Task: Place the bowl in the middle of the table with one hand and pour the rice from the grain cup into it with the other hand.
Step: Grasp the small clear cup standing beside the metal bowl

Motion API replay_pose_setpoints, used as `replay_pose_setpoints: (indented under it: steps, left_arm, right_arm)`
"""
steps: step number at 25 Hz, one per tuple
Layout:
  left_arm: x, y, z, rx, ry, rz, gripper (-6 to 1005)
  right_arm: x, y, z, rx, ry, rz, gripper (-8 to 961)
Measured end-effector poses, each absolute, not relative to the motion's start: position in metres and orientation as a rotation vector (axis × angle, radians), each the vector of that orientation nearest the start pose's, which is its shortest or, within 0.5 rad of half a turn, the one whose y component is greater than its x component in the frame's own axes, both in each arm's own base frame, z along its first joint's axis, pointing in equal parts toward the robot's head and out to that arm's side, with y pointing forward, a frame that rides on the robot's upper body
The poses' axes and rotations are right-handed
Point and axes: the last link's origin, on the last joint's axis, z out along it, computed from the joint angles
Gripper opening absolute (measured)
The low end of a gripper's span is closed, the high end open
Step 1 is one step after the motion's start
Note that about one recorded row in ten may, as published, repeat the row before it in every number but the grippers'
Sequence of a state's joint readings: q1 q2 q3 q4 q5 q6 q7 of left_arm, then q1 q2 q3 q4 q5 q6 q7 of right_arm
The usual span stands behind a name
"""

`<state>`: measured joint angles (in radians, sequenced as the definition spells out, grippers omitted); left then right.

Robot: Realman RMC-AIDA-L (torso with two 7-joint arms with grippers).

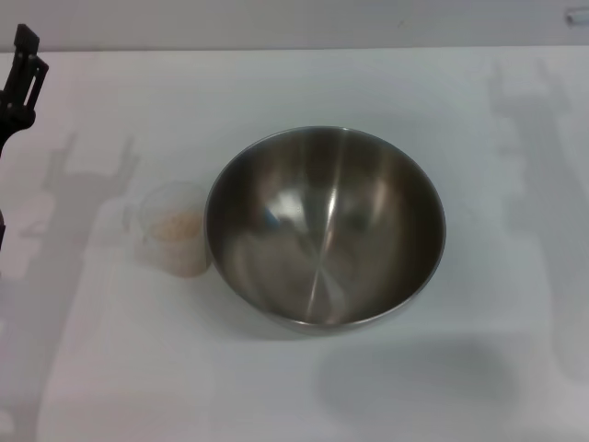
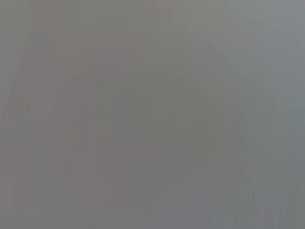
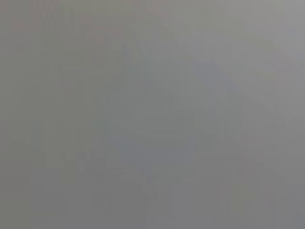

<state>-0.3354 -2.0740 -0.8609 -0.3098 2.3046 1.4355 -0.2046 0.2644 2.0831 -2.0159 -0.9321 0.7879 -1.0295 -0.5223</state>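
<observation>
The large stainless-steel bowl (image 1: 325,228) stands upright near the middle of the white table (image 1: 304,387), and it holds nothing. The small translucent grain cup (image 1: 175,228) stands upright just left of the bowl, close to its rim, with pale rice (image 1: 175,224) inside. My left gripper (image 1: 20,78) shows only as a dark part at the far left edge, well away from the cup. My right gripper is out of view. Both wrist views show only plain grey.
The arms cast grey shadows on the table at the left (image 1: 83,184) and at the right (image 1: 543,184). The table's far edge (image 1: 304,49) runs along the top of the head view.
</observation>
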Motion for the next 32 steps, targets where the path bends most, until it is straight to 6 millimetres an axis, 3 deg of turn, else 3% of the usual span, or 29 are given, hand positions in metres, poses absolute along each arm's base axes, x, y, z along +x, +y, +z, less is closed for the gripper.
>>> replay_pose_setpoints:
  steps: [4,7,11,18,19,23,27,32]
  left_arm:
    - [-0.298,0.302,0.005,-1.443,-0.444,-1.032,697]
    - [-0.300,0.300,0.006,-1.442,-0.449,-1.028,696]
    - [-0.303,0.295,0.004,-1.449,-0.455,-1.019,694]
    - [-0.309,0.282,-0.001,-1.471,-0.467,-0.995,691]
    - [-0.314,0.272,-0.007,-1.522,-0.445,-0.964,690]
    - [-0.316,0.265,-0.009,-1.550,-0.422,-0.941,688]
    - [-0.324,0.240,-0.020,-1.616,-0.325,-0.807,687]
    - [-0.335,0.222,-0.023,-1.626,-0.341,-0.748,684]
  right_arm:
    - [0.231,0.327,0.026,-1.299,0.151,1.019,605]
    - [0.256,0.314,0.027,-1.331,0.219,1.118,604]
    - [0.286,0.297,0.030,-1.356,0.279,1.117,604]
    - [0.318,0.272,0.034,-1.357,0.302,1.017,605]
    - [0.320,0.271,0.035,-1.356,0.305,1.003,605]
    - [0.328,0.274,0.036,-1.370,0.321,0.953,605]
    - [0.333,0.285,0.038,-1.368,0.356,0.913,605]
    - [0.333,0.294,0.040,-1.350,0.368,0.901,605]
